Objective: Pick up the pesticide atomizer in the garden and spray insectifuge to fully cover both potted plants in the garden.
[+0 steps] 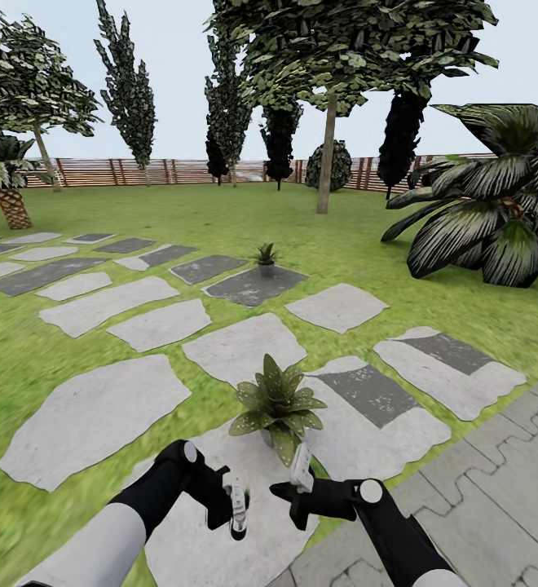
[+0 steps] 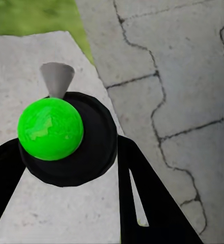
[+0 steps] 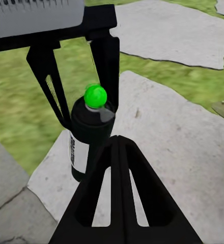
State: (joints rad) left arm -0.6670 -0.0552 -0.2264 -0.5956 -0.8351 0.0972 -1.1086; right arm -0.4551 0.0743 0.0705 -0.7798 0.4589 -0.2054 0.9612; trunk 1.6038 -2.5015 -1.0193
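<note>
My left gripper has its fingers clamped on the pesticide atomizer: through the right wrist camera I see the two black fingers down either side of the dark bottle, its bright green cap on top and the pale label facing me. From the left wrist camera the green cap sits right between the fingers, the grey nozzle cone poking out over the pale stepping stone. My right gripper hangs just beside it, and I cannot tell whether those fingers are parted or closed. The near potted plant stands on the stone just ahead of both hands; the far potted plant is well apart, on a darker stone. My worry is that the nozzle may not point at the leaves, so spray could land on stone, and the right hand could brush the foliage.
</note>
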